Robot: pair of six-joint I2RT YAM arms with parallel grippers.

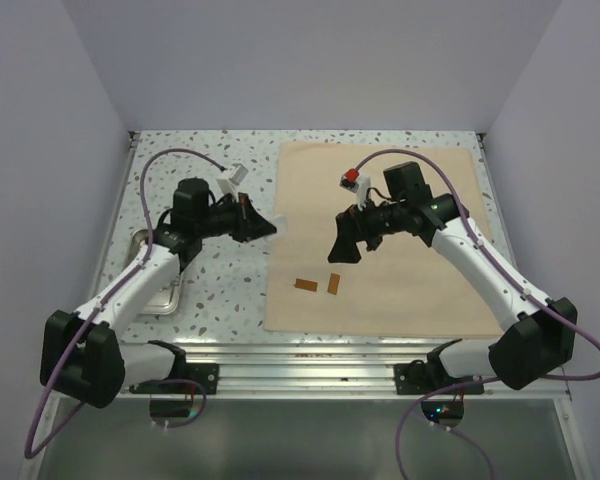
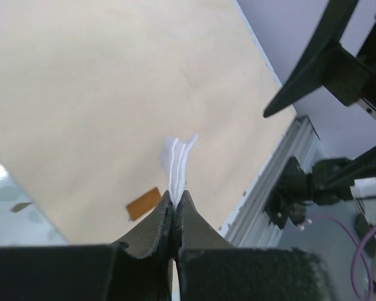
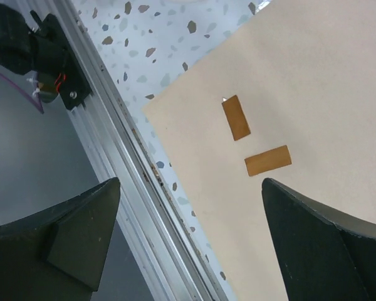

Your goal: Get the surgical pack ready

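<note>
**Surgical pack, items as seen**

1. L pincer (image 2: 175,197): closed, clamped on a thin stack of white gauze pads (image 2: 178,157). Pads stand edge-on and stick out past the fingertips, held off the desk (image 1: 215,295).
2. Tan cloth (image 1: 400,290): flat, spread on the desk. Lies under and ahead of the L pincer, whose tips sit abt over the cloth's L edge.
3. R pincer (image 3: 191,182): jaws wide apart, nothing betw. them. Hangs over the cloth, facing the L pincer, well apart from it.
4. Brown strips, 2 pcs (image 3: 236,117) (image 3: 267,160): flat on the cloth below the R pincer, near each other, not touching. Seen betw. its fingers in the R wrist view.
5. Steel tray (image 1: 170,297): on bare desk behind the L pincer, partly hidden under the L arm. Contents can't be told.
</note>
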